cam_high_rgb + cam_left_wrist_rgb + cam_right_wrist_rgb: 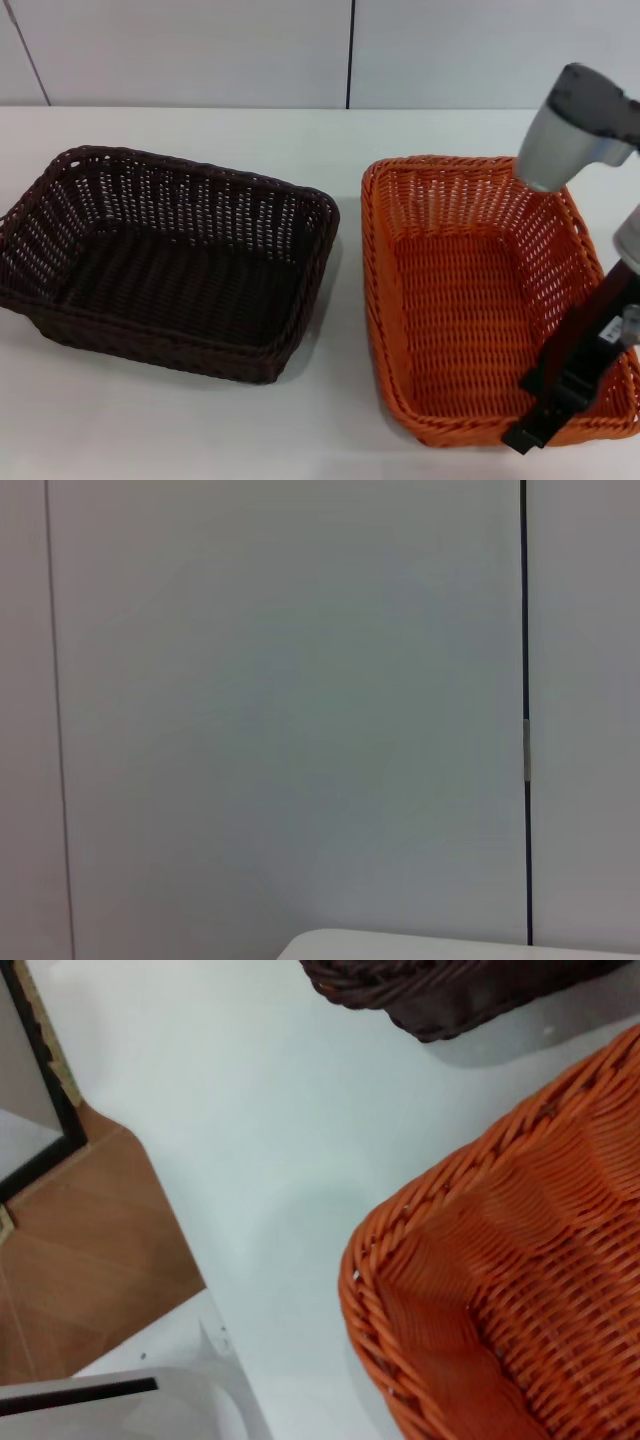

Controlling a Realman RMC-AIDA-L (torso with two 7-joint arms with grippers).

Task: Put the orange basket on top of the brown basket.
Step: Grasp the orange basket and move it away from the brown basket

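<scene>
On the white surface [330,130], just under the right tool [560,405], sits the orange basket [470,300], upright and empty, with a braided rim and sloped openwork sides. The right tool's dark body hangs over the basket's near right corner, close to or touching the rim; I cannot tell whether it is open or closed, or whether it grips the rim. Beside the orange basket, on the side away from the tool, stands the brown basket [165,260], also upright and empty, with a narrow strip of bare surface between the two. The right wrist view shows a corner of the orange basket [500,1290], an edge of the brown basket [450,995], and the surface's edge with wooden floor [90,1250] beyond. The left tool is out of sight.
</scene>
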